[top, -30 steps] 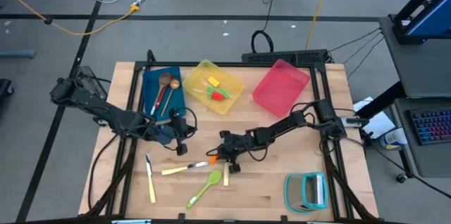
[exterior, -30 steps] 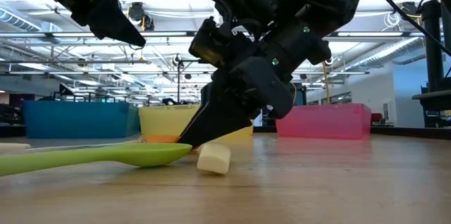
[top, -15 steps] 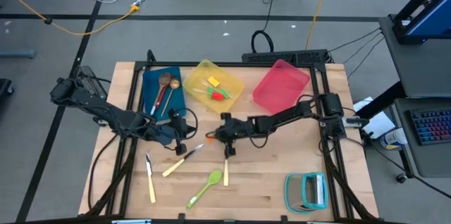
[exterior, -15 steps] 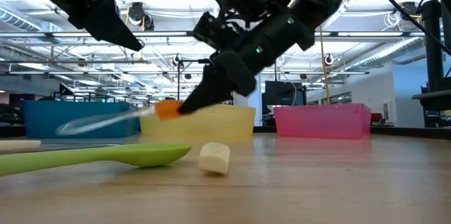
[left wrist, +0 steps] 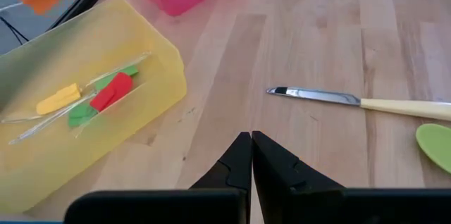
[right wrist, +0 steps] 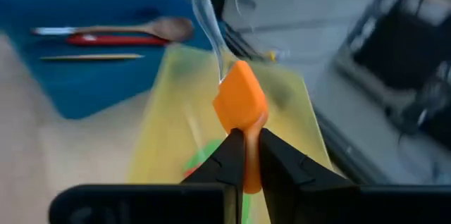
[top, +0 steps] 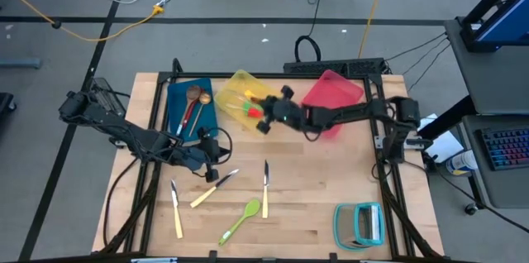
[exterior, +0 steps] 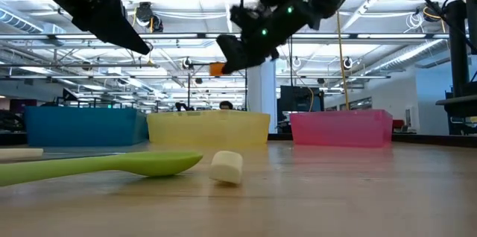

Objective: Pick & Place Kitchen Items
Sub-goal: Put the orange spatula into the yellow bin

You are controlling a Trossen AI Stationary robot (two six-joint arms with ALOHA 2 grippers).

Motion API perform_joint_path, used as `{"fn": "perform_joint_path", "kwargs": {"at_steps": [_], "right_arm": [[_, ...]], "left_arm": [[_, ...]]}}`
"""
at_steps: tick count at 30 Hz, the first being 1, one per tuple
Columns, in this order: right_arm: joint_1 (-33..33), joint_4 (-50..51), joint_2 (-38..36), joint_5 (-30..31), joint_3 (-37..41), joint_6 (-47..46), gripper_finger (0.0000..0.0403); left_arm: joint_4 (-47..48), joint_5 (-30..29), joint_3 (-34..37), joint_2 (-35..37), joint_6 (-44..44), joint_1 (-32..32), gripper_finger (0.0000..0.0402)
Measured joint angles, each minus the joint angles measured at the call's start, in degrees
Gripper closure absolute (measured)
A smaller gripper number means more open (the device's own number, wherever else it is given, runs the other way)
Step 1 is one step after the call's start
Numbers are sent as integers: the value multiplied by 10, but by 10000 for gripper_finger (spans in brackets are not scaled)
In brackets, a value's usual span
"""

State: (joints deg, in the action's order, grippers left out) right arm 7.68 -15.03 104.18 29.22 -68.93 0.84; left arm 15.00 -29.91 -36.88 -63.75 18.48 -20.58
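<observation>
The wooden table [top: 331,205] is carrying three bins along its far edge: the blue bin [top: 191,104] on the left, the yellow bin [top: 235,89] in the middle and the pink bin [top: 329,102] on the right. A teal-framed rack [top: 360,223] is lying at the near right corner.

The right arm is reaching across from the right side, and the right gripper [top: 266,114] is hanging in the air over the yellow bin. Its fingers are clamping the orange spatula [right wrist: 241,102], which is pointing away from the wrist with its clear handle [right wrist: 206,20] extending beyond the orange head. In the low view the orange spatula [exterior: 217,68] is showing well above the bin rim.

The left arm is waiting over the table, in front of the blue bin, and the left gripper [left wrist: 251,142] is hovering with its fingers pressed together and holding nothing.

The blue bin is holding a wooden spoon [top: 194,96], a red spoon [top: 188,117] and a brass spoon [top: 202,102]. The yellow bin is holding a yellow spatula [left wrist: 59,98], a red spatula [left wrist: 113,91] and a green spatula [left wrist: 83,114].

On the bare table, a lime-green spoon [top: 241,220] is lying near the front edge, with three cream-handled knives [top: 265,188] [top: 212,188] [top: 176,209] spread beside and to the left of it.
</observation>
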Motion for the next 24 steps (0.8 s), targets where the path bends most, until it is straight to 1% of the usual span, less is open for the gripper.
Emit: {"fn": "perform_joint_path", "kwargs": {"at_steps": [2,5,8,14,24], "right_arm": [[25,14,2,-29,0,-33,379],[51,11,20,-68,0,-56,379],[62,18,42,-70,0,-62,379],[70,20,78,-69,0,-44,379],[70,30,90,-70,0,-22,378]], "left_arm": [[0,0,0,0,0,0,385],[0,0,0,0,0,0,385],[0,0,0,0,-1,0,385],[2,-1,0,0,-9,0,385],[2,-1,0,0,-19,0,385]]}}
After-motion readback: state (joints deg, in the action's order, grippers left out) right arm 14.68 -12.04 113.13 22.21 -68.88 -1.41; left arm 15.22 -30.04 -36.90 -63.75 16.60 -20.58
